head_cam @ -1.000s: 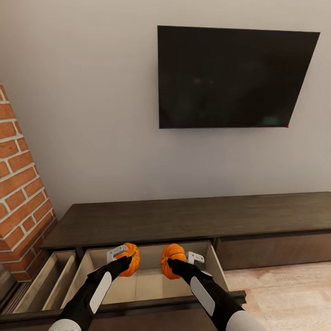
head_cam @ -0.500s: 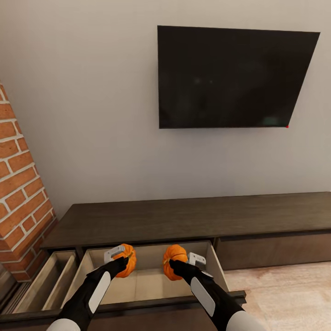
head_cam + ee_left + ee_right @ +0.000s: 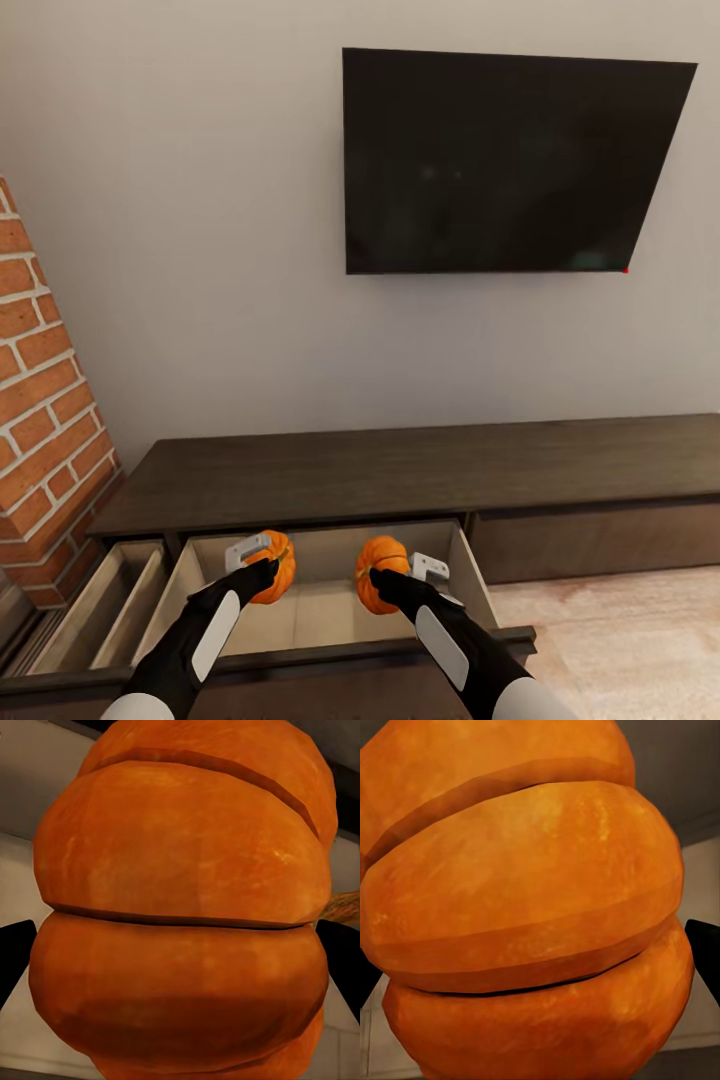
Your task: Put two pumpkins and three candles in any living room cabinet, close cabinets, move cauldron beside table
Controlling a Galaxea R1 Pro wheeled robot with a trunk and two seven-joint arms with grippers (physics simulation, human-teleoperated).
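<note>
Head view: the left pumpkin point(image 3: 274, 566) and right pumpkin point(image 3: 379, 572) are hanging over the cabinet's open drawer point(image 3: 310, 612).
Grippers: the left gripper point(image 3: 262, 572) and right gripper point(image 3: 385, 580) are each clamping a pumpkin across its ribs.
Handling: probably light, stiff, smooth-skinned; gripping across the belly looks safest.
Hidden: the pumpkins are covering the fingertips; the stem point(image 3: 341, 907) is barely peeking out.

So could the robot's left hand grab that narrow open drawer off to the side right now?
Probably not as things stand: the left hand is already full, closed on a ribbed orange pumpkin over the wide pale-lined drawer. The narrow open drawer lies close beside it, nothing between, so dropping the pumpkin first should free it.
</note>
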